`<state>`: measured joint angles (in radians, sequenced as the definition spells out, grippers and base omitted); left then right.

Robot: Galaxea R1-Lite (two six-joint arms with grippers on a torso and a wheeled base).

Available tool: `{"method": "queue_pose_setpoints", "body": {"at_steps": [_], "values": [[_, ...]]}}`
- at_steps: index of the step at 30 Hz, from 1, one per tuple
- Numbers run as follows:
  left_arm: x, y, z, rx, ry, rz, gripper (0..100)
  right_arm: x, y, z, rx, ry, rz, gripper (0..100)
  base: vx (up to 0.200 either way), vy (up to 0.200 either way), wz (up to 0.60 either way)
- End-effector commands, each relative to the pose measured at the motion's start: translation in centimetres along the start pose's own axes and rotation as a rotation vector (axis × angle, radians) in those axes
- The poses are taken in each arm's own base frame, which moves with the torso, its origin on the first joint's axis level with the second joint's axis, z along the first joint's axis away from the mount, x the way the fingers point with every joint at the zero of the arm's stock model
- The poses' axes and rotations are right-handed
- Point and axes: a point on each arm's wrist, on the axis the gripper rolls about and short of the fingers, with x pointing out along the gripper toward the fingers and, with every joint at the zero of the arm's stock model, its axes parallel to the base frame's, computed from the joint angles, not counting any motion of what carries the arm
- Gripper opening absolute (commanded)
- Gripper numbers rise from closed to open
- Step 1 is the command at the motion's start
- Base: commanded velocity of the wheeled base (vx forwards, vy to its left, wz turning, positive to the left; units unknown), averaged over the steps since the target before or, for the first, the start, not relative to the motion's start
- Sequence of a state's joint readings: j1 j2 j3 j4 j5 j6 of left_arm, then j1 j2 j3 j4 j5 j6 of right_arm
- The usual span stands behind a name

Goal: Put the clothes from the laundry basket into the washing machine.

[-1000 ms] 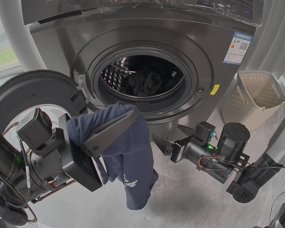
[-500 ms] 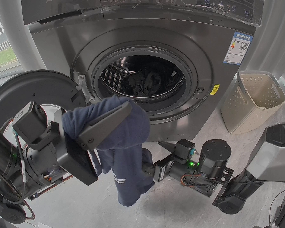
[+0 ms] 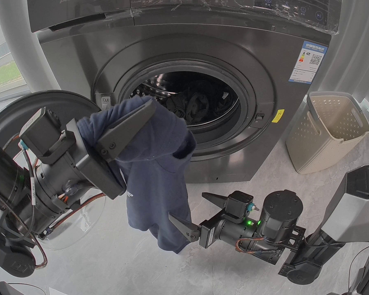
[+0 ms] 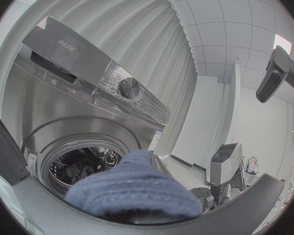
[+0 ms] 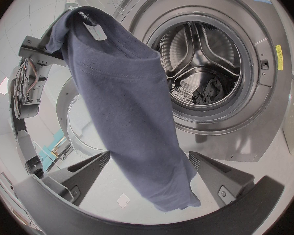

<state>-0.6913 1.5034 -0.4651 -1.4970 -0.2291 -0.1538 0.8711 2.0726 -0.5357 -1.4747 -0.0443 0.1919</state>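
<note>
Head view first: left gripper [image 3: 147, 111] is clamped on a navy shirt [image 3: 156, 173], holding it up right in front of the washing machine [image 3: 233, 46]. The machine's door [image 3: 41, 111] is swung open to the left. The shirt hangs down toward the floor, and the right gripper [image 3: 187, 205] sits low by its bottom hem, jaws apart. Dark clothes [image 3: 192, 101] lie in the drum. A beige laundry basket [image 3: 328, 128] stands on the floor to the machine's right.

Left wrist view: bunched blue fabric up close, drum opening behind it.

Right wrist view: the shirt dangles between the spread fingers [image 5: 219, 177]. Can't tell if it touches them.
</note>
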Motion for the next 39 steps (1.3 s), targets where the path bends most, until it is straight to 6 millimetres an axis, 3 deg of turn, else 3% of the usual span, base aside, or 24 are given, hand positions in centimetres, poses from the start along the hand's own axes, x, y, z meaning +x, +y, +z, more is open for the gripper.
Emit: {"method": "queue_pose_setpoints", "body": {"at_steps": [1,8,10,15,20,29,39], "values": [[0.5,0.2,0.5,0.008,-0.025,0.011,0,0.3,0.0,-0.2,0.0,0.003,0.001,100,0.0,0.0,0.0],[0.3,0.1,0.5,0.007,-0.024,0.011,0,0.3,-1.4,0.6,-0.003,-0.023,-0.042,100,0.0,0.0,0.0],[0.2,0.1,0.5,0.01,-0.024,0.01,0,-0.7,-2.4,2.6,-0.009,-0.07,-0.062,100,0.0,0.0,0.0],[0.2,0.1,0.2,0.01,-0.016,0.008,0,-1.4,-4.3,4.8,-0.016,-0.134,-0.1,100,0.0,0.0,0.0],[0.1,0.0,0.1,0.007,-0.011,0.003,0,-0.2,-5.1,6.1,-0.027,-0.185,-0.124,100,0.0,0.0,0.0],[0.0,-0.3,0.1,0.003,-0.012,-0.019,0,3.7,-4.2,3.9,-0.026,-0.153,-0.085,100,0.0,0.0,0.0],[0.3,-0.2,0.1,-0.001,-0.018,-0.005,0,3.6,-1.6,3.1,-0.026,-0.136,-0.007,100,0.0,0.0,0.0]]}}
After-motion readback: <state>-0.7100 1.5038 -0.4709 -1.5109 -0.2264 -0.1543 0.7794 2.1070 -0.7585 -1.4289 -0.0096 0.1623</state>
